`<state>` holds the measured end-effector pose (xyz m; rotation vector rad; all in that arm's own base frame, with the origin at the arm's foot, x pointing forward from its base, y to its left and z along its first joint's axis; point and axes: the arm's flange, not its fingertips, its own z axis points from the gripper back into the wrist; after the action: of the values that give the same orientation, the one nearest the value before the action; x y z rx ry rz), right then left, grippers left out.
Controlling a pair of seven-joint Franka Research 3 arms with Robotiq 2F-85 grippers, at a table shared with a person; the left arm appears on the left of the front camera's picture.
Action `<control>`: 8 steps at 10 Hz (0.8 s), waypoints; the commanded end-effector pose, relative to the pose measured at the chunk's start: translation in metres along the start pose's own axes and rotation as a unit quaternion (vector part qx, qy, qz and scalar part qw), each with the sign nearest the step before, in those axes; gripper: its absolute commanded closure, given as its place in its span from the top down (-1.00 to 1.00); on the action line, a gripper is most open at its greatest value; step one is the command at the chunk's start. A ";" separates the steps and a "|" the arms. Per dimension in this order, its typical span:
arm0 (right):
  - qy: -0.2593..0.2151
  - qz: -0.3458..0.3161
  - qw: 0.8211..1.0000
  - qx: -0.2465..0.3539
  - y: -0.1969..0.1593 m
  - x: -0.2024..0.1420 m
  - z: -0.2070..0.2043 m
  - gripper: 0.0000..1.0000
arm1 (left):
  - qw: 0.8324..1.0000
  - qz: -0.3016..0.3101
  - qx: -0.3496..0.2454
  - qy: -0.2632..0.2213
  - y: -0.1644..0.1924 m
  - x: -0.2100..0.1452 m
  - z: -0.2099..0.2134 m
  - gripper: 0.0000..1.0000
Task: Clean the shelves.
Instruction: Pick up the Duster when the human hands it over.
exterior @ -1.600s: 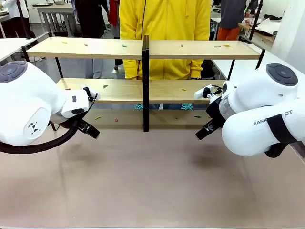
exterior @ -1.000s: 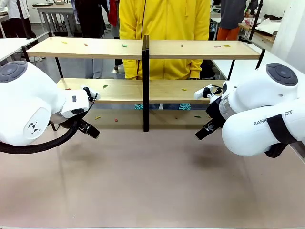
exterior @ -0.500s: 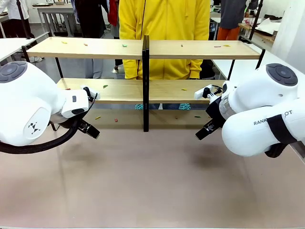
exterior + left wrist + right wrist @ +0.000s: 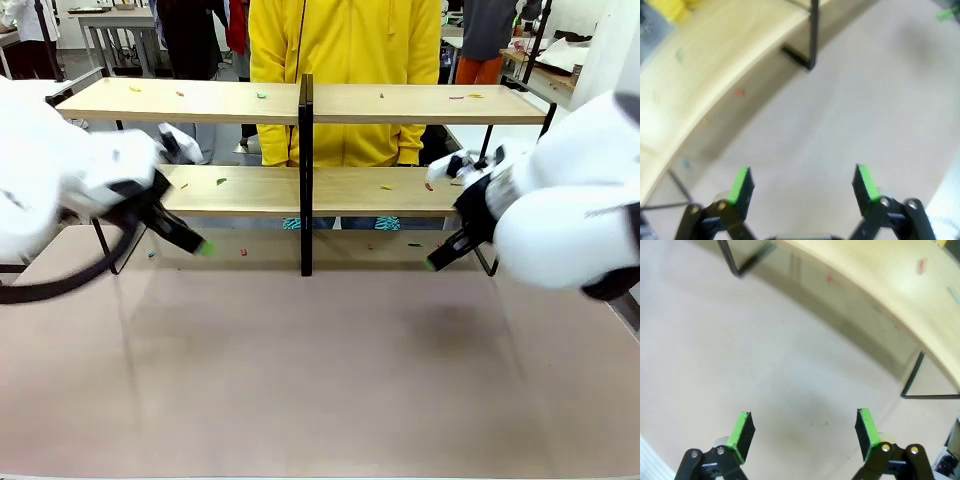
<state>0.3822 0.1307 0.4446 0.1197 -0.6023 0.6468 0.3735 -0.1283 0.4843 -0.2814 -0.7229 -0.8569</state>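
Both arms have swung toward the shelves [image 4: 230, 190], left end effector [image 4: 801, 174] and right end effector [image 4: 802, 416] wide over the beige table [image 4: 320, 380].

Matte beige bench [image 4: 320, 380] carrying, along its far edge, two-tier light-wood shelves [image 4: 250, 190] on a black metal frame; small coloured scraps [image 4: 243, 252] lie on the bench beneath the lower board.

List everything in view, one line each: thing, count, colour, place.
Two-tier light-wood rack on black metal frame: one, wood and black, table's far side.
Small scraps: several, green, red, yellow, on both boards and the table beneath.
Flat table top: one, brownish, under the rack.
Person in yellow top: one, behind the rack.
Left gripper: one, black, green pads, open, above table.
Right gripper: one, black, green pads, open, above table.
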 end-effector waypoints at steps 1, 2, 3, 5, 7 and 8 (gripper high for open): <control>-0.059 0.016 0.997 0.046 -0.027 -0.033 0.090 1.00 | 0.997 -0.024 -0.033 -0.062 -0.008 -0.088 0.114 1.00; -0.095 0.020 0.994 0.041 -0.033 -0.041 0.120 1.00 | 0.995 -0.021 -0.042 -0.087 -0.003 -0.101 0.133 1.00; -0.134 0.026 0.990 0.031 -0.040 -0.046 0.143 1.00 | 0.994 0.001 -0.031 -0.107 0.003 -0.113 0.144 1.00; -0.204 0.009 0.979 0.000 -0.046 -0.045 0.170 1.00 | 0.983 0.047 0.002 -0.175 0.011 -0.121 0.154 1.00; -0.239 0.002 0.971 -0.003 -0.047 -0.041 0.175 1.00 | 0.978 0.074 0.019 -0.192 0.009 -0.114 0.150 1.00; -0.246 0.002 0.969 -0.002 -0.047 -0.039 0.175 1.00 | 0.974 0.099 0.050 -0.197 0.009 -0.113 0.150 1.00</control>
<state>0.3069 0.0137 0.6071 0.2466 -1.0556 0.6151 0.3015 0.0672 0.5913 -0.4592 -1.0516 -0.6372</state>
